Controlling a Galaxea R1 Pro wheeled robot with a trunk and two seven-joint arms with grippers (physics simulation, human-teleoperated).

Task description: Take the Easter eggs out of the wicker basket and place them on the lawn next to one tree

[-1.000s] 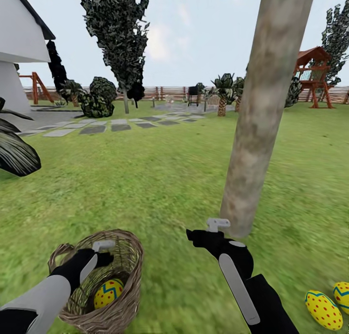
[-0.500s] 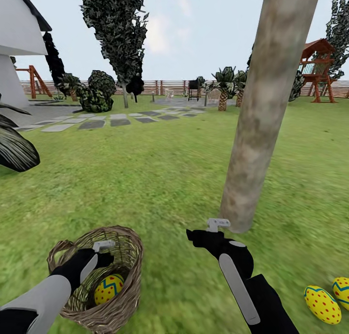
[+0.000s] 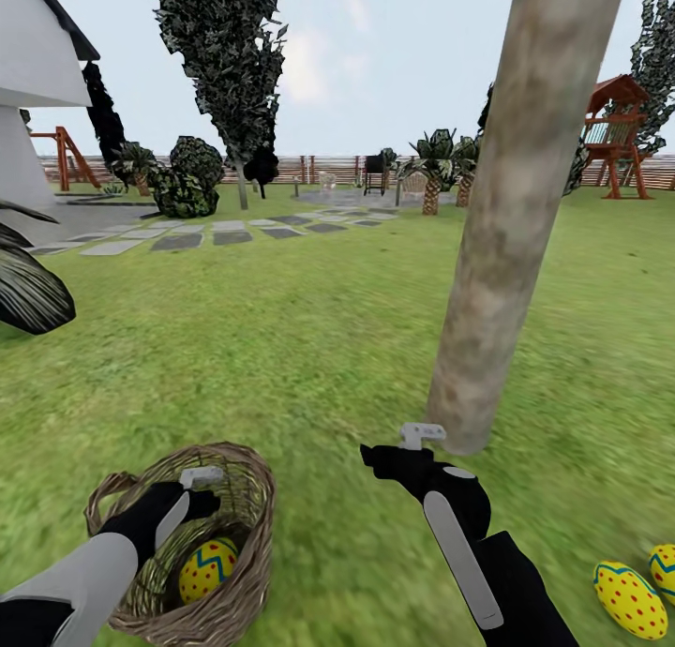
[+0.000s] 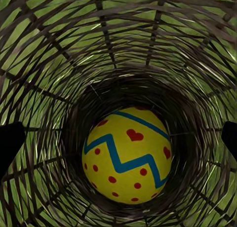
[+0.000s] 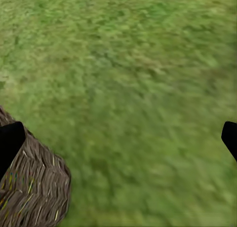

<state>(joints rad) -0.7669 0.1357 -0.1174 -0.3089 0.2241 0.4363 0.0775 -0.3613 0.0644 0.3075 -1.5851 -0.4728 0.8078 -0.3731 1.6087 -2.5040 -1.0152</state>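
Head view, wicker basket (image 3: 225,572) shifted slightly lower

pale sky (image 3: 394,75), slatted fence (image 3: 319,171), stepping-stone path (image 3: 225,234), red playset (image 3: 614,136)

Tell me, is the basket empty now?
No. One egg still sits at the bottom of the wicker basket. The other two eggs lie out on the lawn.

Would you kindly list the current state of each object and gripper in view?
Brown woven wicker basket: upright on the lawn, holding one egg.
Yellow red-dotted egg with blue zigzag: inside the basket.
Two yellow red-dotted eggs: on the grass near the pale tree trunk.
Left gripper: open over the basket.
Right gripper: open, empty.
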